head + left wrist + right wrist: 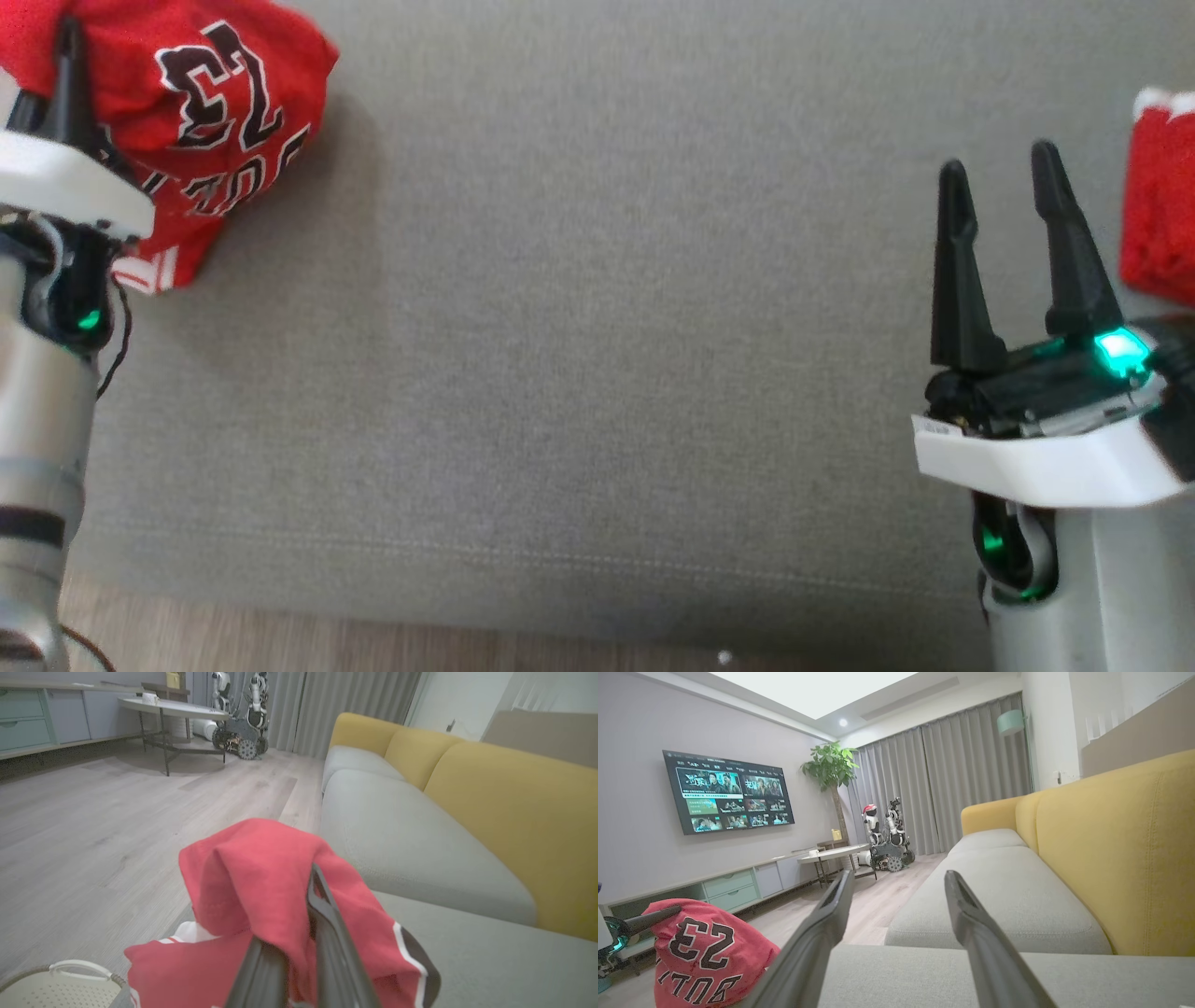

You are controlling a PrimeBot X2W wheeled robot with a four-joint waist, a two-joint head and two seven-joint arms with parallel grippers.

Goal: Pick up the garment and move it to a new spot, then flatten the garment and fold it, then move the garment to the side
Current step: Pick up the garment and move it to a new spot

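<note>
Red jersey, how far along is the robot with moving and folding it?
Done: the left end effector is shut on the red jersey, so it is grasped. In hand: the jersey hangs bunched from that grip by the edge of the grey sofa cushion, not yet laid down. Left: set it down, flatten it, fold it, move it aside. The right end effector is open and empty over the cushion.

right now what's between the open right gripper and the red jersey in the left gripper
Just bare grey sofa cushion; the head view shows that stretch running from the right gripper across to the red jersey.
</note>
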